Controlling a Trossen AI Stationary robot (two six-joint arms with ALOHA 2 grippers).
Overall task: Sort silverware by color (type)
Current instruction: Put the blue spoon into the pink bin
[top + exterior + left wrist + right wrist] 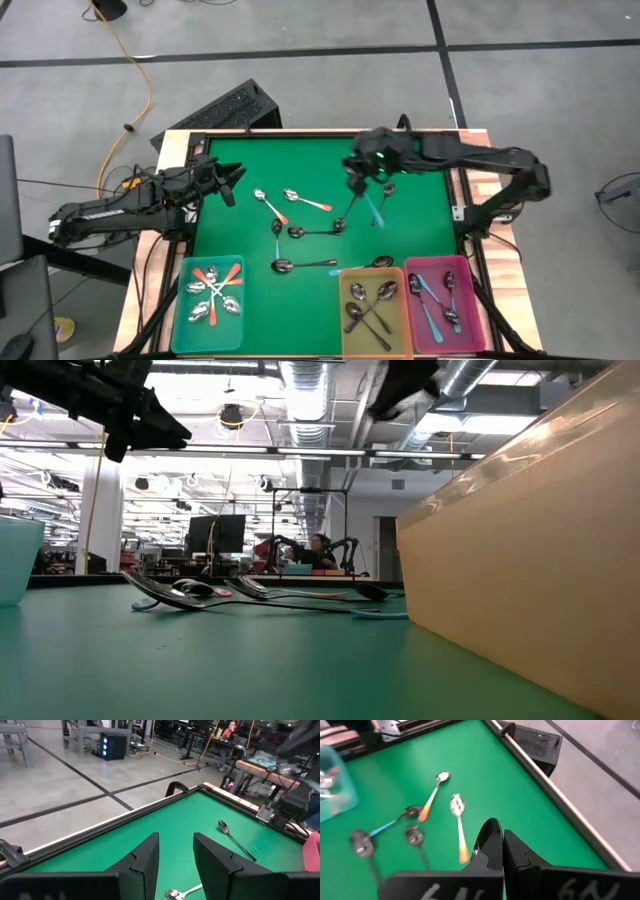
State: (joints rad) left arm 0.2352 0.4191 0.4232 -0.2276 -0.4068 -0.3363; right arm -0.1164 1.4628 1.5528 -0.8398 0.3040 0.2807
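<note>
Several loose spoons lie flat on the green mat: two orange-handled, a blue-handled one, and dark ones. My right gripper hovers over the far middle of the mat, fingers shut on a light blue-handled spoon. My left gripper hangs open above the mat's far-left part. In the low view both grippers are well above the table.
Three bins line the near edge: a teal bin with orange spoons, a yellow bin with dark spoons, and a pink bin with blue spoons. A raised black frame borders the mat. A bulky black box lies beyond the far-left corner.
</note>
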